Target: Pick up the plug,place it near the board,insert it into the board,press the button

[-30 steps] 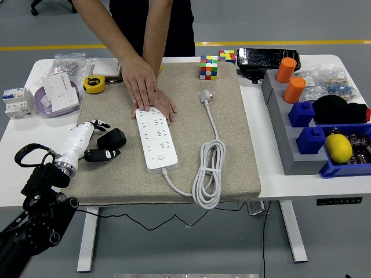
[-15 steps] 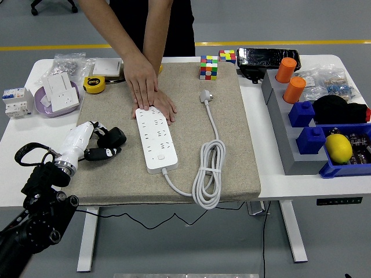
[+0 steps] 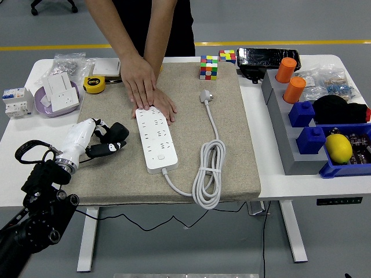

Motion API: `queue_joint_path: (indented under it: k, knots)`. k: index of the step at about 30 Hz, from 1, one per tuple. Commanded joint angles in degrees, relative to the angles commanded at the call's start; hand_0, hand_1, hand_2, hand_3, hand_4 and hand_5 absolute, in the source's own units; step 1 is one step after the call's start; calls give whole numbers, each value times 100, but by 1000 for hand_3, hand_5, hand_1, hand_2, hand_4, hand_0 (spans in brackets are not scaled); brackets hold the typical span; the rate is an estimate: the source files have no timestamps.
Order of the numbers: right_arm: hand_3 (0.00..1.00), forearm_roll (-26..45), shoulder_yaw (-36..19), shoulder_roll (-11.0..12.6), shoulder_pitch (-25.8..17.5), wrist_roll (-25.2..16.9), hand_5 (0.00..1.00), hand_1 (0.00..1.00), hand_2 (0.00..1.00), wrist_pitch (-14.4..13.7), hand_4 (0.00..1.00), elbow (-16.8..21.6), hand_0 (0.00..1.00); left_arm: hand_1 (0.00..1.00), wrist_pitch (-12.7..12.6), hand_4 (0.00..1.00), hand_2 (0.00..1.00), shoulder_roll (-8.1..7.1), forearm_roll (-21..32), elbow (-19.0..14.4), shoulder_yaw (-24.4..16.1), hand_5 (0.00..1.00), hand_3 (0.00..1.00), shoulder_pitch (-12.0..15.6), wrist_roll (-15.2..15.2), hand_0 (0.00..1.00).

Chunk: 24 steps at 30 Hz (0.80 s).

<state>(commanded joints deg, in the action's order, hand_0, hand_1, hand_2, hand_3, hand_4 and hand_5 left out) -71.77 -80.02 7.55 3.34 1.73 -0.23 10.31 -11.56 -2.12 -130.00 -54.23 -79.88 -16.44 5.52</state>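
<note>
A white power strip (image 3: 155, 138) lies lengthwise in the middle of the beige mat (image 3: 232, 133). A person's two hands (image 3: 145, 87) press flat on its far end. The white plug (image 3: 205, 95) rests on the mat to the strip's right, near the far edge, with its cable running down to a coil (image 3: 207, 176) at the front. My left hand (image 3: 108, 139) rests on the mat's left side, a hand's width left of the strip, with fingers relaxed and nothing in them. The right arm is out of sight.
A yellow tape measure (image 3: 94, 84), a bowl with a white socket (image 3: 58, 94) and a breaker (image 3: 16, 101) sit at the left. Two puzzle cubes (image 3: 209, 66) stand at the mat's far edge. Orange cups (image 3: 290, 79), blue bins and a lemon (image 3: 339, 147) fill the right.
My left hand has crept a little up and to the right, toward the power strip. The person's hands stay pressed on the strip's far end.
</note>
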Motion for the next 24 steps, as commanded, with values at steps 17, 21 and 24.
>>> queue_joint_path:
  k: [17, 21, 24]
  knots:
    - [813, -6, 41, 29, 7, 14, 998, 788, 770, 6, 998, 0, 859, 400, 414, 394, 264, -631, 1897, -267, 1434, 272, 280, -514, 59, 689]
    - [813, -2, 55, 38, 5, 18, 998, 788, 770, 6, 998, 0, 858, 400, 470, 401, 265, -718, 2213, -372, 1645, 255, 279, -592, 64, 682]
    - [813, 12, 74, 45, 11, 17, 998, 788, 770, 7, 998, 0, 858, 400, 508, 418, 266, -757, 2385, -437, 1783, 244, 282, -640, 59, 683]
